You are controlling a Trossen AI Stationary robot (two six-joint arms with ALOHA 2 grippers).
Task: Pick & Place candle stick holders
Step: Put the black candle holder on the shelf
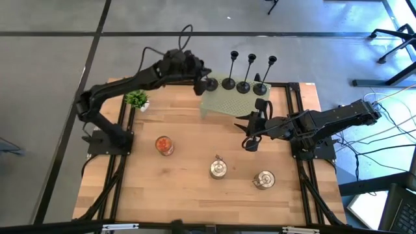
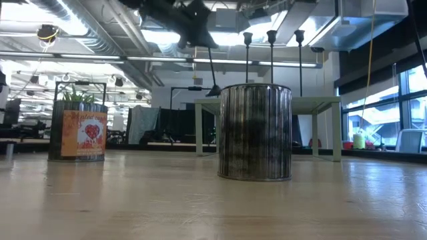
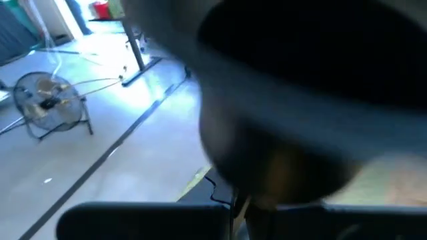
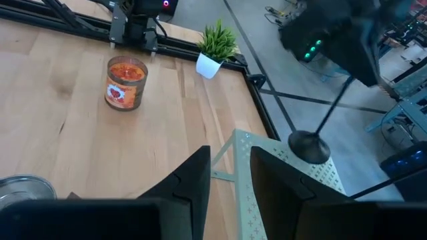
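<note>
Three slim black candlestick holders (image 1: 244, 86) stand upright by their round bases in a row on a pale green perforated stand (image 1: 227, 104) at the table's far middle; they also show in the low view (image 2: 271, 40). My left gripper (image 1: 198, 81) is shut on a fourth holder (image 4: 330, 110) at the stand's left end. In the left wrist view this holder is only a dark blur (image 3: 287, 87). My right gripper (image 4: 230, 180) is open and empty, high over the table at the stand's near right corner (image 1: 250, 136). My left gripper holds the fourth holder by the upper end of its stem (image 4: 352, 79); the cup top is hidden inside the fingers. The gripper comes from the side, nearly level. The holder hangs tilted below it, its round base (image 2: 215, 91) lowest, just over the stand's left end.
A small potted plant (image 1: 136, 99) stands at the far left. An orange candle jar (image 1: 164, 145) and two silver tins (image 1: 218, 169) (image 1: 264, 179) stand on the near half of the wooden table. One tin (image 2: 255, 131) fills the middle of the low view.
</note>
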